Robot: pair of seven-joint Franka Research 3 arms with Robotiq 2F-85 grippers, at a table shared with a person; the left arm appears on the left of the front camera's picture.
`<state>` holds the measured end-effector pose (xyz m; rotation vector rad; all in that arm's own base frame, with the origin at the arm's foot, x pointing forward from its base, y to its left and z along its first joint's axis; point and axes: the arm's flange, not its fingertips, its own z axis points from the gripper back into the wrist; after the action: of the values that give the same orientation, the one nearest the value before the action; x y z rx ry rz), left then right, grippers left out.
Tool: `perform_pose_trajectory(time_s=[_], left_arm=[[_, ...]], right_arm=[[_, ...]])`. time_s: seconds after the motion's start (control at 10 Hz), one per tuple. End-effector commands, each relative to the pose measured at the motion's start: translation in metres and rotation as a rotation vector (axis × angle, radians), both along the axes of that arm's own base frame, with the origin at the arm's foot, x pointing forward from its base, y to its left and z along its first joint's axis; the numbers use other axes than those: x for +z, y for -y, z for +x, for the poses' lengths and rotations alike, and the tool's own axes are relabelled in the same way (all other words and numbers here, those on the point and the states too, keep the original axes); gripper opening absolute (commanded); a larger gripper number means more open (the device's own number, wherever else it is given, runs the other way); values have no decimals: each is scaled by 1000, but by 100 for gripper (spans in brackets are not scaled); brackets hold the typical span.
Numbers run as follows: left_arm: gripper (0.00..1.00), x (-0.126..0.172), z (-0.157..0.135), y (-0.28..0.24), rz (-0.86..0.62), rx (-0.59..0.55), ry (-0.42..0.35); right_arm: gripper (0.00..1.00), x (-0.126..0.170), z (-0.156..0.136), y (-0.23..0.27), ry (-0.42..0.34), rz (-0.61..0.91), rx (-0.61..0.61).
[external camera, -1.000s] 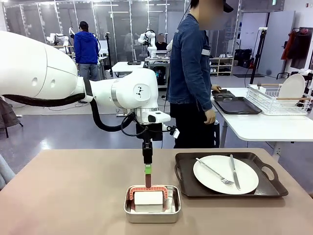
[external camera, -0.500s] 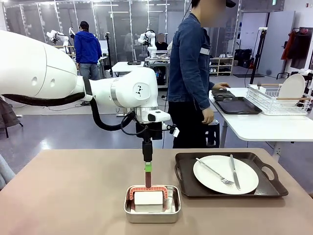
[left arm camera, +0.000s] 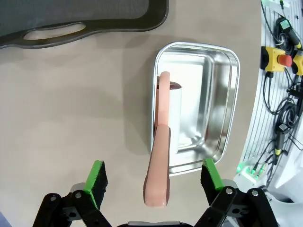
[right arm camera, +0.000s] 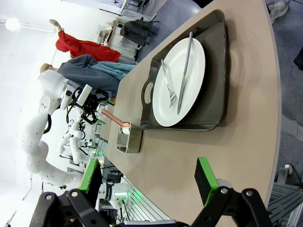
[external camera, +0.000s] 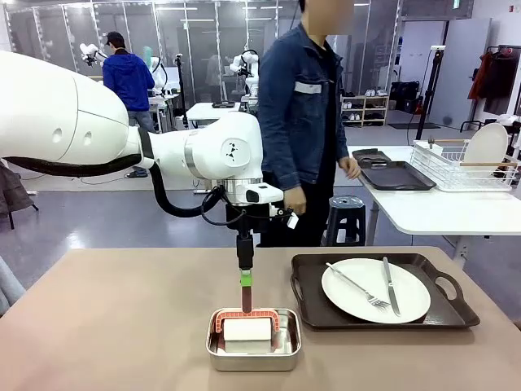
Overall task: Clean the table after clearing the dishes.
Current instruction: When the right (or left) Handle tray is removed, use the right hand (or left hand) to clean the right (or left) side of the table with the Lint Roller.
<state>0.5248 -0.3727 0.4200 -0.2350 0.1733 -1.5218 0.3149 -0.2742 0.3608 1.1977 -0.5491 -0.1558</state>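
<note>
A white plate (external camera: pixel 376 290) with a fork (external camera: pixel 358 287) and a knife (external camera: pixel 390 285) lies on a dark handled tray (external camera: pixel 313 281) at the right of the tan table (external camera: pixel 122 326). My left gripper (external camera: pixel 246 281) points straight down over a steel pan (external camera: pixel 253 355). In the left wrist view the left gripper (left arm camera: pixel 154 176) is open, its green pads apart on either side of the pink handle (left arm camera: pixel 158 170) of a white scrubbing block (left arm camera: pixel 179 113) that rests in the pan (left arm camera: pixel 222 94). My right gripper (right arm camera: pixel 147 178) is open above the table's edge, with the plate (right arm camera: pixel 189 90) far ahead of it.
A person (external camera: pixel 301 122) stands at the far side, facing the table. Behind to the right, a white side table (external camera: pixel 431 208) carries dark trays (external camera: pixel 396 175) and a wire dish rack (external camera: pixel 464 167). A black stool (external camera: pixel 348 218) stands beside the person.
The person has turned from the white side table to face this table. My left arm stays over the pan in the same place.
</note>
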Motion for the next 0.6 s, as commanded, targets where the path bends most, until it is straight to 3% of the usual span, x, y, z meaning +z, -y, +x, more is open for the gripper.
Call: perform_pose_trajectory(time_s=[0.0, 0.4, 0.5], left_arm=[[100, 1, 0, 0, -6, -1, -2], [100, 0, 0, 0, 0, 0, 0], [100, 41, 9, -9, -43, 103, 18]], right_arm=[[100, 3, -2, -1, 7, 9, -1], [100, 3, -2, -1, 7, 9, -1], [100, 3, -2, -1, 7, 9, -1]])
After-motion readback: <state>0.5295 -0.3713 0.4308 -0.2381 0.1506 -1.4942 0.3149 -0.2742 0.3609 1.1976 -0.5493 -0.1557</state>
